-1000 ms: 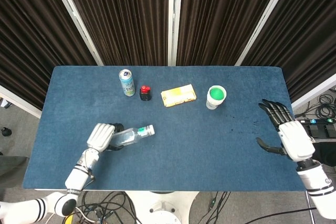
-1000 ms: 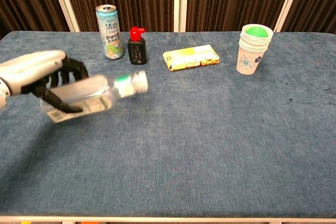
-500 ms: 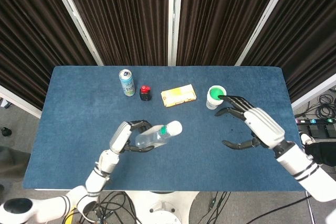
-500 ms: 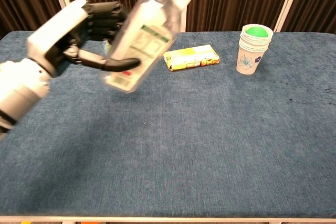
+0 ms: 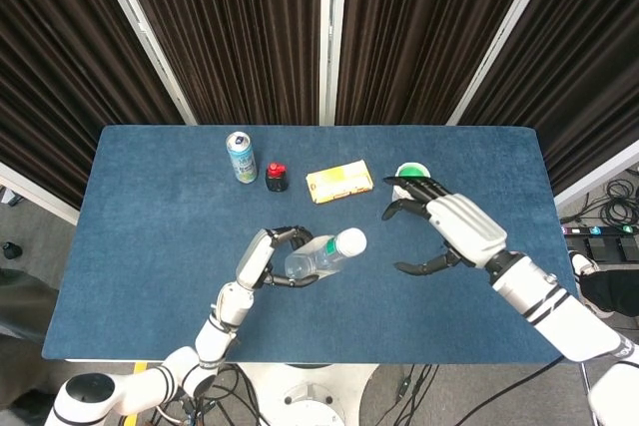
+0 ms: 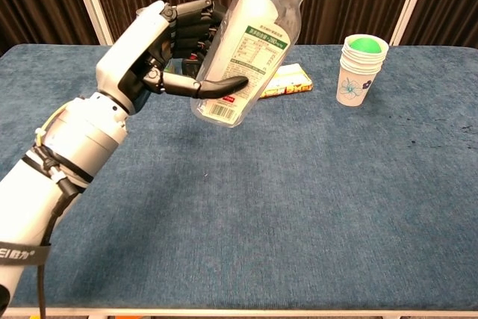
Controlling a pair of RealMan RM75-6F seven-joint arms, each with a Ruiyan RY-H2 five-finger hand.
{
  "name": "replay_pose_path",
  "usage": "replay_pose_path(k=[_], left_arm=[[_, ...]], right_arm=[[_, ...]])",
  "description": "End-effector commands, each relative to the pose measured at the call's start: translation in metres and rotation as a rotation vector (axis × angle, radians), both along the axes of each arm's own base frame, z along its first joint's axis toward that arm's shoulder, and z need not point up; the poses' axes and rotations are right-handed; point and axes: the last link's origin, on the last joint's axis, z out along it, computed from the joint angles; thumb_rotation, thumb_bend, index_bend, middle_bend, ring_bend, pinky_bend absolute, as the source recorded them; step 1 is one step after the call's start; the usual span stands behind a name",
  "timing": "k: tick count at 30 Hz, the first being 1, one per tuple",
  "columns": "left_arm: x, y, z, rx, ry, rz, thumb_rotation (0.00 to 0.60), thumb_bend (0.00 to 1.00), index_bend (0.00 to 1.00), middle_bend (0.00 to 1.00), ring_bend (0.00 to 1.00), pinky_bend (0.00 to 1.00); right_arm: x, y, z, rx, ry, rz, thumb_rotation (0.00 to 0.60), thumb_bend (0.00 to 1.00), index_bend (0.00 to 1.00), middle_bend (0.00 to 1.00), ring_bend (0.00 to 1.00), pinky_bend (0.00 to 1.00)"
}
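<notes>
Setting is a robot test lab, not a home. Evidence: a blue-covered tabletop (image 5: pixel 150 246) enclosed at its far edge by dark pleated curtains (image 5: pixel 240 27) hung between white frame posts (image 5: pixel 326 32); loose cables (image 5: pixel 250 386) on grey flooring below the near edge; further cabling (image 5: pixel 609 212) beyond the right edge.

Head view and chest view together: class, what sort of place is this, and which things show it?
Probably a robot test or lab station, not a home. A blue-covered table stands before dark curtains, with loose cables on the floor below, and the left hand holds a clear bottle above staged groceries such as a drink can.
</notes>
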Motion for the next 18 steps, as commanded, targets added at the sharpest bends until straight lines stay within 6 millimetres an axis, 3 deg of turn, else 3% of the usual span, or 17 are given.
replay_pose_path(k=[1,18], left_arm=[[0.0,0.001,0.0,-0.007,-0.006,0.006,0.6,0.34,0.6,0.62,0.54,0.58],[0.008,0.003,0.001,-0.01,-0.001,0.004,0.6,0.34,0.6,0.63,0.54,0.57]], right_arm=[[0.005,0.0,-0.005,0.01,0.003,0.011,0.514,0.09,0.33,0.05,0.0,0.0],[0.015,-0.001,-0.019,0.034,0.007,0.029,0.514,0.09,0.33,0.05,0.0,0.0]])
